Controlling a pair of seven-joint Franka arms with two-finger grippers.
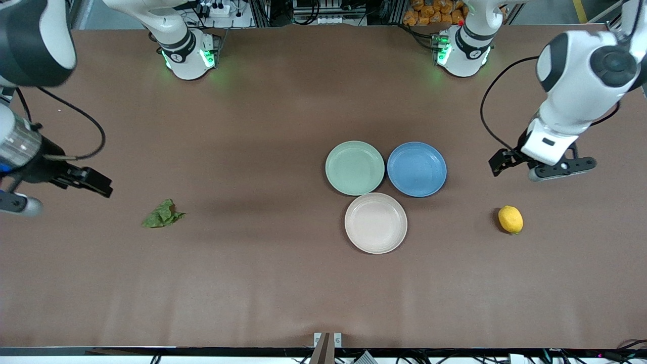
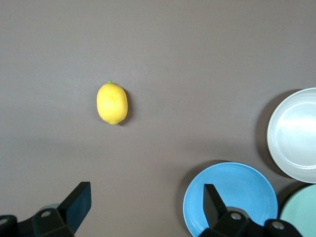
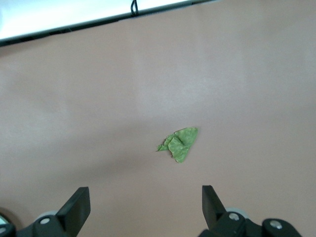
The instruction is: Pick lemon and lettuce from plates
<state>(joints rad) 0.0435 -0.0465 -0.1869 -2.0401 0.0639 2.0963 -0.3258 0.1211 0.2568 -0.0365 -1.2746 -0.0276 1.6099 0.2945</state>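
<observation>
The right hand (image 1: 96,184) hangs with its fingers spread wide and holding nothing, over the tabletop (image 1: 252,283) at its own arm's end, the lettuce (image 1: 163,214) lying on the bare surface near it. The three plates, mint plate (image 1: 355,167), beige plate (image 1: 375,222) and blue plate (image 1: 416,169), sit empty and clustered between both hands. The left hand (image 1: 543,169) is likewise wide open and empty above the tabletop, the lemon (image 1: 510,219) resting on the surface close by.

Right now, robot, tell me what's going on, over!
Left gripper open, up over bare table by the lemon. Right gripper open, up by the lettuce. Both lie on the table; green plate and cream plate empty. Nothing blocking.
</observation>
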